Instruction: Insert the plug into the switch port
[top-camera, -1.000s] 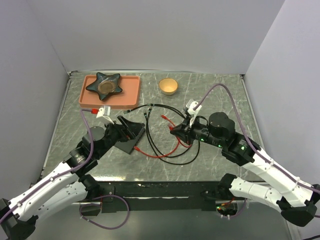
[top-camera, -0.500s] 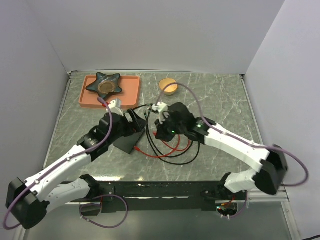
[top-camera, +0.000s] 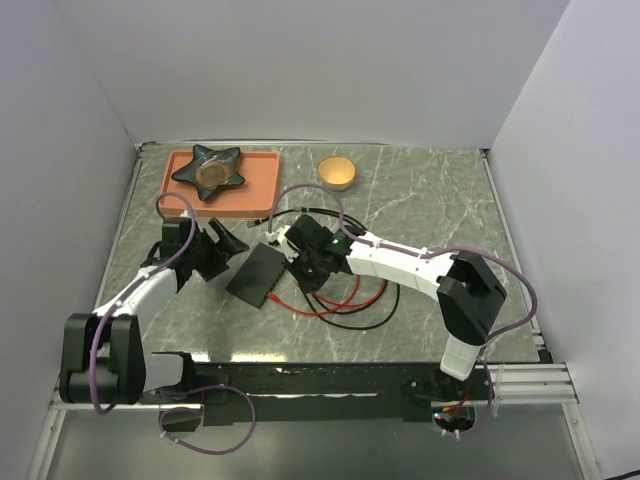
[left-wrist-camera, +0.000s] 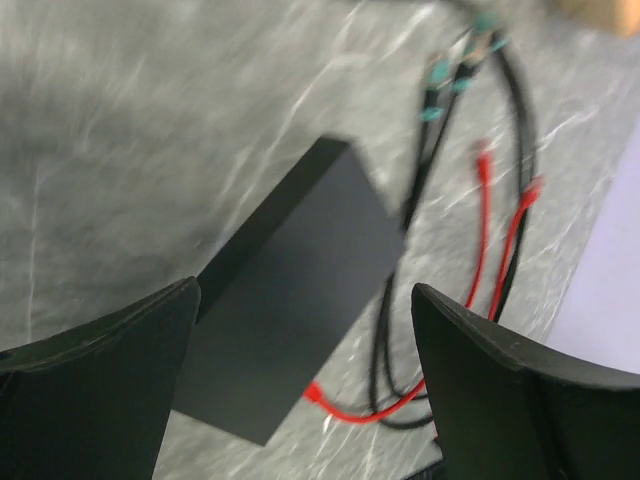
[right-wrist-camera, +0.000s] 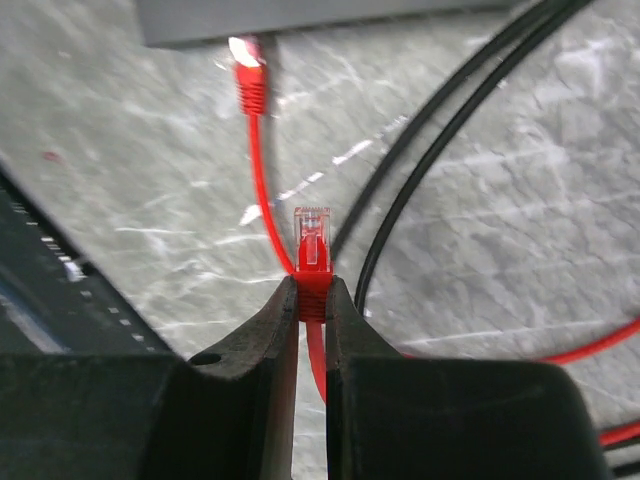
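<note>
The flat black switch box (top-camera: 258, 275) lies on the marble table left of centre. My right gripper (top-camera: 301, 264) is just right of it, shut on a red plug (right-wrist-camera: 312, 240) whose clear tip points at the box's edge (right-wrist-camera: 300, 15), a short gap away. The sockets themselves do not show. A second red plug (right-wrist-camera: 248, 78) sits with its tip at that edge. My left gripper (top-camera: 220, 249) is open and empty, left of the box. In the left wrist view the box (left-wrist-camera: 290, 290) lies between and beyond its spread fingers (left-wrist-camera: 110, 370).
Black cables (top-camera: 330, 215) and the red cable (top-camera: 345, 295) loop on the table right of the box. A salmon tray (top-camera: 262, 185) with a dark star-shaped dish (top-camera: 210, 170) stands at the back left. A yellow bowl (top-camera: 336, 172) stands at the back centre.
My left gripper has pulled back to the left, off the box. My right gripper has swung left with the red plug, up close to the box's right edge.
</note>
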